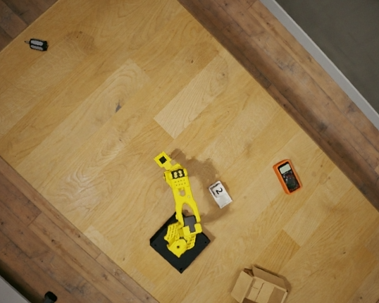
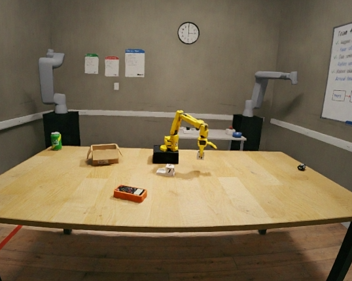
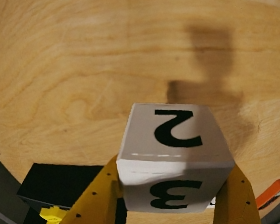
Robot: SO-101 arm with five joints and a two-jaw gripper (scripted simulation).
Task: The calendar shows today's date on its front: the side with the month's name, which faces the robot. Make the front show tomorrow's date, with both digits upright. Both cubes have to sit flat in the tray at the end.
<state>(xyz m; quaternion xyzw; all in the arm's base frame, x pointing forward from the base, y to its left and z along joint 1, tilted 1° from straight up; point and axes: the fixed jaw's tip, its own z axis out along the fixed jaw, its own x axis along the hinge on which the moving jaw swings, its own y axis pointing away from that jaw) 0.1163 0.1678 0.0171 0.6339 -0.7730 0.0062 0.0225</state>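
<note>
My gripper (image 2: 201,153) (image 3: 175,186) is shut on a white cube (image 2: 199,156) (image 3: 176,132), held above the table. In the wrist view, its larger visible face shows a black 2 and the face below it a 3, both upside down there. The white calendar tray (image 1: 225,201) (image 2: 161,171) stands on the table beside the robot base. The other cube (image 1: 218,190) (image 2: 169,170) sits at one end of it, with a 2 on top and a 7 on the side towards the exterior camera. The rest of the tray holds no cube. The month's name is not readable.
The black robot base (image 1: 181,265) (image 2: 165,157) stands beside the tray. An orange multimeter (image 1: 287,177) (image 2: 130,193), an open cardboard box (image 1: 261,287) (image 2: 105,154), a green can (image 2: 56,141) and a small dark object (image 1: 38,44) (image 2: 301,167) are farther off.
</note>
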